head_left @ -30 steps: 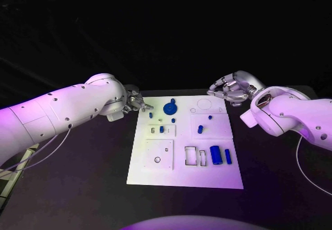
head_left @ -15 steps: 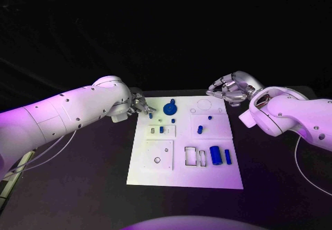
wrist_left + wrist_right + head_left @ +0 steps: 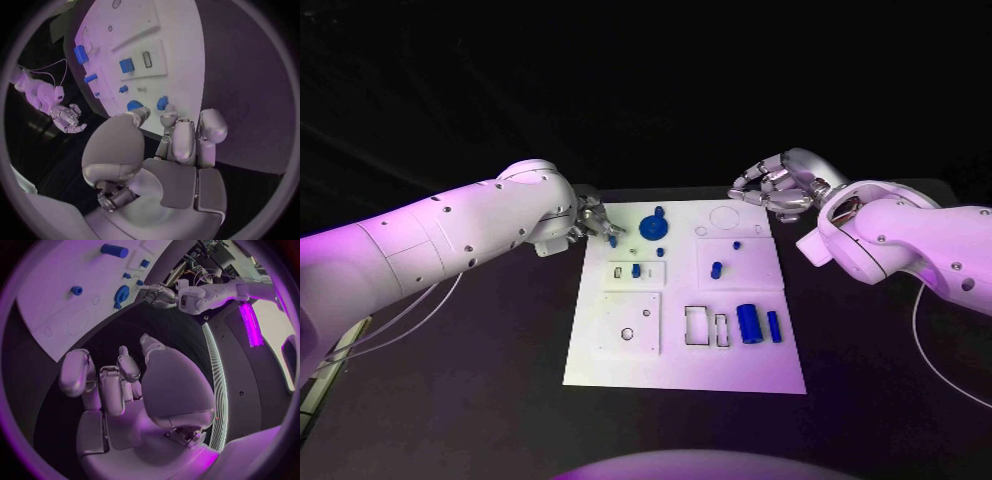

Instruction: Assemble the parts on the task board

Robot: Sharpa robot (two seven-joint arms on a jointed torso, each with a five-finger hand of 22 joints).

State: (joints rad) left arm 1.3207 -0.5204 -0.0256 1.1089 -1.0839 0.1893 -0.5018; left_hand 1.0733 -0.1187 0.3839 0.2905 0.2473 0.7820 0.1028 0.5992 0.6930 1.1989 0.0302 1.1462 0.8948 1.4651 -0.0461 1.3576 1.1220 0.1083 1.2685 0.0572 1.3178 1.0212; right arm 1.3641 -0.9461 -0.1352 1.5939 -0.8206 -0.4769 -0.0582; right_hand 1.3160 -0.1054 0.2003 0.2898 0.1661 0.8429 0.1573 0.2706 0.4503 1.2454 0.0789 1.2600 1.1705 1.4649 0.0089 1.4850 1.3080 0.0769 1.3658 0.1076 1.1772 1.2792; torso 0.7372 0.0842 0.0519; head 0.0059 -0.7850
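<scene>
My left silver many-fingered hand (image 3: 593, 222) sits at the white task board's (image 3: 684, 370) far left corner, fingertips touching a small blue part (image 3: 613, 241); whether it grips I cannot tell. My right hand (image 3: 772, 186) hovers curled and empty beyond the far right corner.

The left hand (image 3: 593, 222) fingers (image 3: 169, 120) hide part of a small blue part (image 3: 162, 103); contact cannot be told.

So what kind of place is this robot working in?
Probably a robotics lab or test bench. A white task board with small blue parts lies on a black table between two white arms, under coloured light, with a dark backdrop behind.
</scene>
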